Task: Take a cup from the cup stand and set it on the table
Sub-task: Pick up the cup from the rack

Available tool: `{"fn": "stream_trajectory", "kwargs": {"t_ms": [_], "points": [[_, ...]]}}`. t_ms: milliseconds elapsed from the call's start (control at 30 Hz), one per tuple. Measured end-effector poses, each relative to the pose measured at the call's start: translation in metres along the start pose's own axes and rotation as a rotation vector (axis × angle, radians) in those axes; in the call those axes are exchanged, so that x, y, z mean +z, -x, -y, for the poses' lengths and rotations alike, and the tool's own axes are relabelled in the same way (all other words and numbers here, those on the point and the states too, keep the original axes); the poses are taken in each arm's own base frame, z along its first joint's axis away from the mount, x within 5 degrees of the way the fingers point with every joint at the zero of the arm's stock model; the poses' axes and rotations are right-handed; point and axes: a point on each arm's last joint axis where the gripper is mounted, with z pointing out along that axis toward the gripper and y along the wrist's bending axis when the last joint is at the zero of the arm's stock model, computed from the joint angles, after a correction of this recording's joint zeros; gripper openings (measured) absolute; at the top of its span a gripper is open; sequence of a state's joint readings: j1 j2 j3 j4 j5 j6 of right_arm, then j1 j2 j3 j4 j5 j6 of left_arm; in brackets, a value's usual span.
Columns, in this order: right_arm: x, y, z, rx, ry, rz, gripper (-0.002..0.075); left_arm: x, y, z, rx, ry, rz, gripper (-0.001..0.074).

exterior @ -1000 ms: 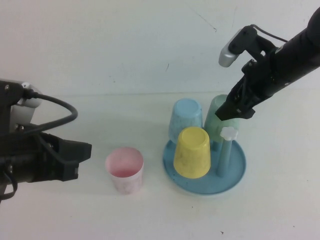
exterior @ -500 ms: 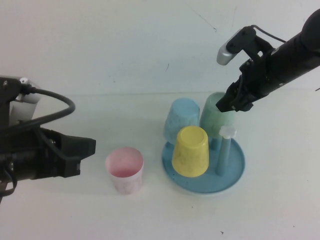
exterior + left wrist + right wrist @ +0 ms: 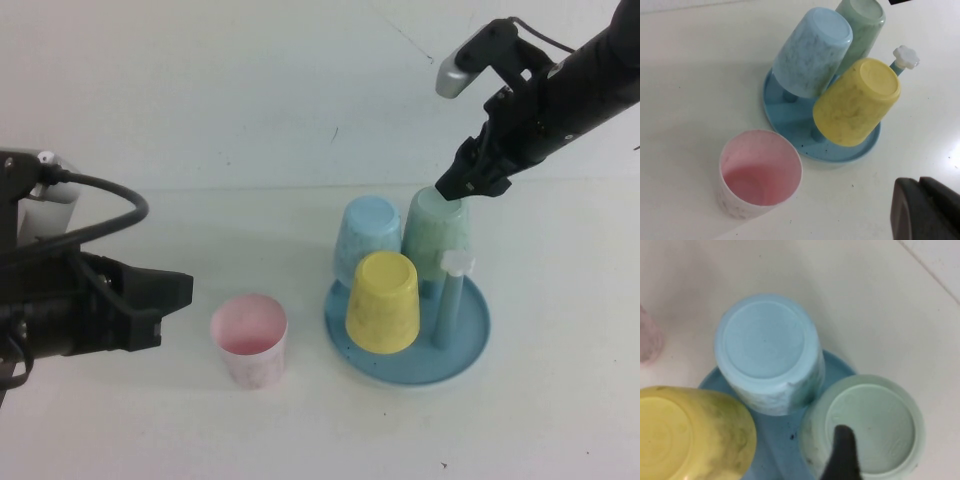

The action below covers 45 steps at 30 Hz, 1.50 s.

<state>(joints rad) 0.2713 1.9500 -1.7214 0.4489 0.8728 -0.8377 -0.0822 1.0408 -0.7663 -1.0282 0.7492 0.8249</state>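
Note:
The mint-green cup (image 3: 437, 236) sits upside down on a rear peg of the round blue cup stand (image 3: 470, 340). In the right wrist view its base (image 3: 875, 425) lies right under my fingertip. My right gripper (image 3: 455, 186) hovers just above the cup's base, open and empty, showing as one dark tip (image 3: 842, 452). A light-blue cup (image 3: 366, 238) and a yellow cup (image 3: 382, 303) also hang on the stand. My left gripper (image 3: 172, 300) is shut and empty, high over the table (image 3: 200, 150) at the left; it also shows in the left wrist view (image 3: 922, 205).
A pink cup (image 3: 250, 340) stands upright on the table left of the stand, between it and my left gripper. One bare peg with a white flower cap (image 3: 457, 264) stands at the stand's right front. Open tabletop lies in front and to the right.
My right gripper has risen from beside the mint-green cup's upper side to just above its base. The stand and cups shifted slightly. My left arm edged a little to the right.

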Motion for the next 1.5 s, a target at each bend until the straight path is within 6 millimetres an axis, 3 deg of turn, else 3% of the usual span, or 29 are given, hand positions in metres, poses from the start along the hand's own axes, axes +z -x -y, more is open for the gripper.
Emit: {"fn": "stream_trajectory", "kwargs": {"t_ms": [100, 300, 633, 867, 967, 1100, 1367, 1500], "points": [[0.000, 0.000, 0.000, 0.014, 0.001, -0.003, 0.0603, 0.000, 0.001, 0.000, 0.003, 0.000, 0.002, -0.0003], [0.003, -0.001, 0.000, 0.011, 0.009, -0.003, 0.0684, 0.000, 0.001, 0.000, 0.005, 0.000, 0.002, -0.0003], [0.033, -0.011, 0.002, 0.013, 0.096, -0.030, 0.0692, 0.007, 0.000, -0.005, -0.019, -0.004, -0.022, -0.0003], [0.043, -0.015, 0.003, -0.037, 0.109, -0.042, 0.0692, 0.013, 0.000, -0.007, -0.058, -0.022, -0.031, -0.0002], [0.044, -0.014, 0.004, -0.049, 0.108, -0.041, 0.0661, 0.013, 0.001, -0.007, -0.071, -0.030, -0.022, -0.0002], [0.042, -0.012, 0.005, -0.053, 0.106, -0.033, 0.0552, 0.013, 0.001, -0.006, -0.078, -0.035, -0.017, -0.0002], [0.036, -0.006, 0.005, -0.071, 0.101, -0.022, 0.0546, 0.013, 0.002, -0.006, -0.085, -0.039, -0.012, -0.0002], [0.019, 0.004, 0.005, -0.118, 0.081, -0.022, 0.0546, 0.013, 0.004, -0.004, -0.121, -0.062, 0.015, -0.0002]]}}
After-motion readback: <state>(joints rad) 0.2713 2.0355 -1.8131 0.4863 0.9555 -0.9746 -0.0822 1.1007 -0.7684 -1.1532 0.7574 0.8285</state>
